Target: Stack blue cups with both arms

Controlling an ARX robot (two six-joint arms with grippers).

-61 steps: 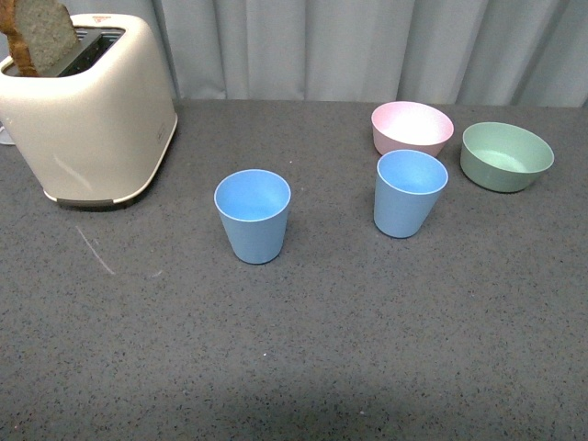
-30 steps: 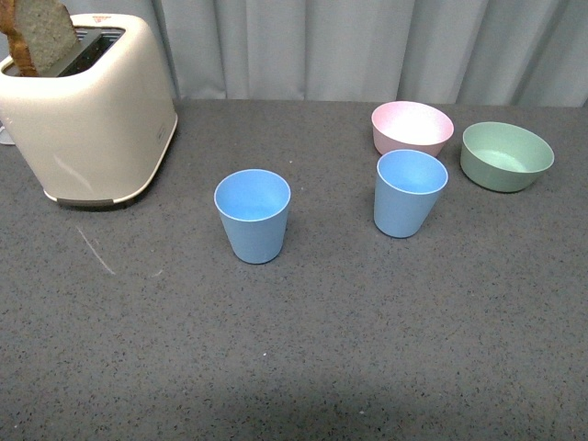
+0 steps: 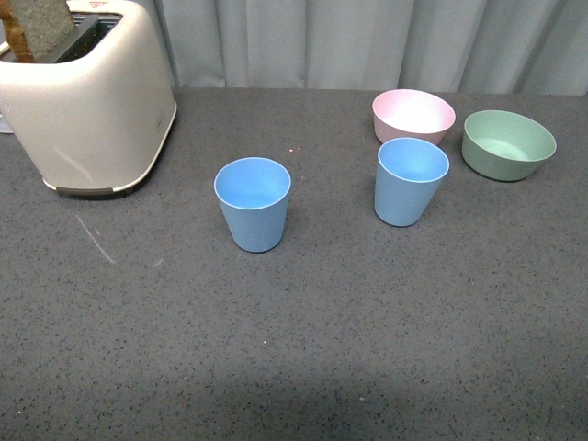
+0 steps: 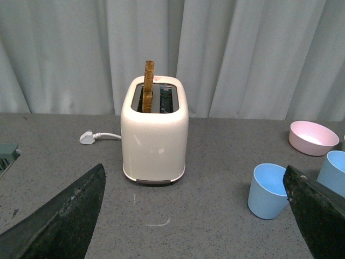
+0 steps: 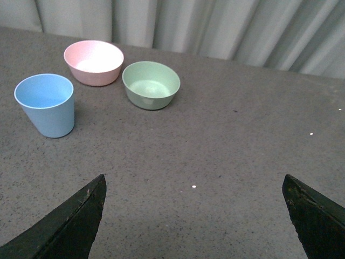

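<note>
Two light blue cups stand upright and apart on the grey table. The left blue cup is near the middle, the right blue cup stands just in front of the pink bowl. Neither arm shows in the front view. In the left wrist view my left gripper is open and empty, with one blue cup beside its finger and the other cup at the frame's edge. My right gripper is open over bare table, well apart from the blue cup seen there.
A cream toaster holding a bread slice stands at the back left, with a white plug beside it. A pink bowl and a green bowl sit at the back right. Grey curtains close off the far edge.
In the front view everything has shifted slightly upward in the frame, as the camera view tilted. The cups and bowls keep their places on the table.
</note>
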